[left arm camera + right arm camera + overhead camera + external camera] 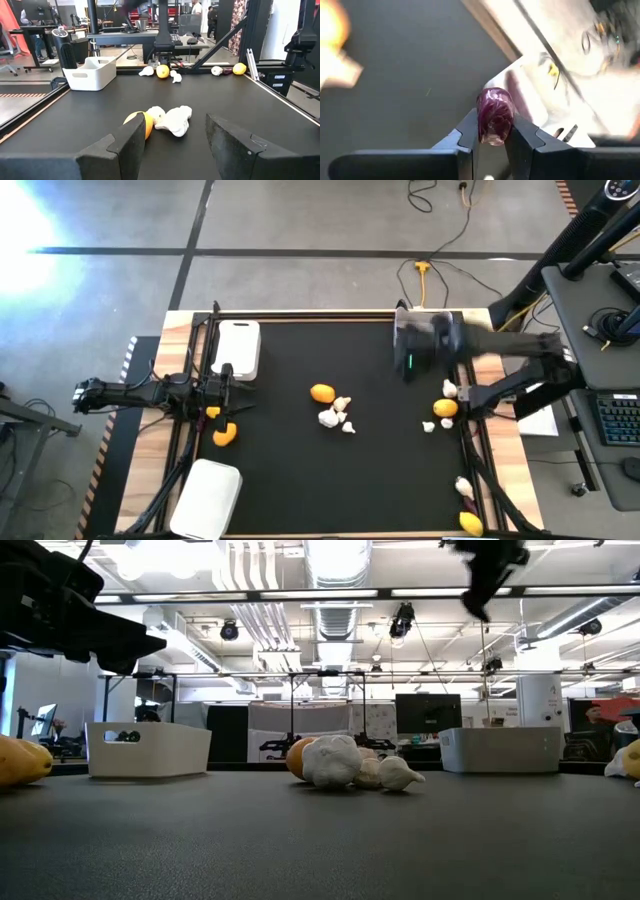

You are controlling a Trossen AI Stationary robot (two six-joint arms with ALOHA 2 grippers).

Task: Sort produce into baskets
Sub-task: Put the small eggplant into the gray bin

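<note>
The right arm is carrying one slim dark purple piece [494, 116] toward a basket, so the step in hand looks like a transport leg of the sort rather than a pick. The right gripper [492, 134] is grasping that purple piece between its jaws, the piece standing up out of the fingertips, and in the high view this gripper [414, 348] is hanging blurred over the far right part of the black bench [300, 470], above what appears to be the white far-right basket [500, 749]; the right wrist view is showing a pale rim just beside the piece. The next move probably calls for lining the piece up over the basket's inside before the jaws let go, since a release over the rim could send it rolling onto the bench. The left gripper [222, 390] is waiting at the left side with its jaws standing apart and holding nothing, between the far-left basket [238, 346] and the near-left basket [210, 495], with an orange fruit [227, 434] just beside it. Other produce is lying loose: a lemon-like fruit [322, 392] touching whitish lumpy pieces [334, 416] mid-bench, and more fruit [445, 408] along the right edge.
</note>
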